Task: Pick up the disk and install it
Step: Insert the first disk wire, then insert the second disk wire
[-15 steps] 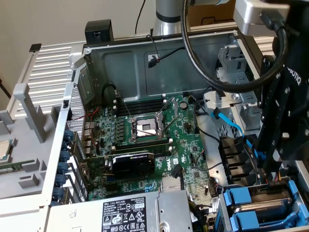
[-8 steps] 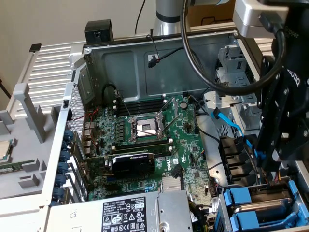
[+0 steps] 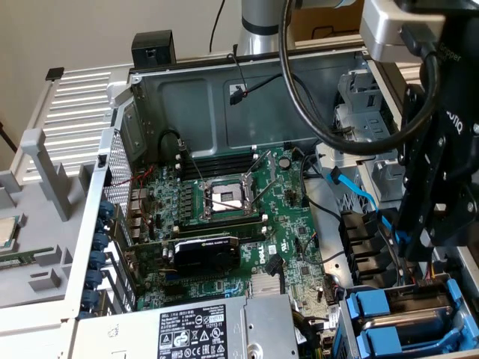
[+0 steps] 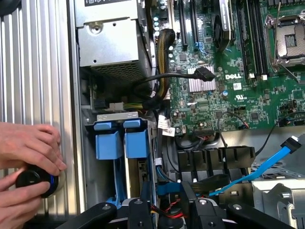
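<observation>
The gripper (image 4: 164, 202), jaws part-open around something blue I cannot identify, hangs just above the drive bays, where the disk (image 4: 137, 143) sits (blue-railed), so nearby loose cables (image 4: 167, 217) could snag any descent.

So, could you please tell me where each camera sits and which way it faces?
Exterior view: off the arm, above the open computer case, looking down at the motherboard; the gripper hangs at the exterior view's right.
Wrist view: on the wrist, looking down past the gripper into the case; a person's hands hold a black knob.
Shared: blue drive caddies, motherboard, power supply.
</observation>
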Robot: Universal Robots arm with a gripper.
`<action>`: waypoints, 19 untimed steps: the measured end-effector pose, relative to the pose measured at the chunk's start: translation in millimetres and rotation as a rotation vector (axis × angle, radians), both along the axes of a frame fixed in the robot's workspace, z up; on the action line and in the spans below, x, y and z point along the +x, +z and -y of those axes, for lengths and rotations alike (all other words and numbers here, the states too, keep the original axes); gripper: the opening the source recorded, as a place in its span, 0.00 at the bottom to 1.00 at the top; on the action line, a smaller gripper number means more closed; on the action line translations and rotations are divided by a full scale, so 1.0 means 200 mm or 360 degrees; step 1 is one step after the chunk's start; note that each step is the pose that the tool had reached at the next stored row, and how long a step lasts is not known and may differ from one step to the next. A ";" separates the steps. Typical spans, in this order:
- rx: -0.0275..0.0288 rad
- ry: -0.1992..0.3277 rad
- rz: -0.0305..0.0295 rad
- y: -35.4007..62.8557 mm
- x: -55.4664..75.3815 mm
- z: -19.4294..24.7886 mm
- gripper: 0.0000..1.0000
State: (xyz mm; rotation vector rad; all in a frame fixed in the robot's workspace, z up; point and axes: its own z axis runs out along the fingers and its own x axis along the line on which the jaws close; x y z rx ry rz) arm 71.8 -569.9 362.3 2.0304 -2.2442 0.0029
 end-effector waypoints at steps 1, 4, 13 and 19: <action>-0.00003 0.0000 0.00000 0.000 0.00 0.000 0.38; -0.00003 0.0000 0.00000 0.000 0.00 0.000 0.38; 0.00001 0.0000 0.00000 0.000 0.00 0.000 0.35; 0.00007 0.0000 0.00001 -0.002 0.00 -0.001 0.22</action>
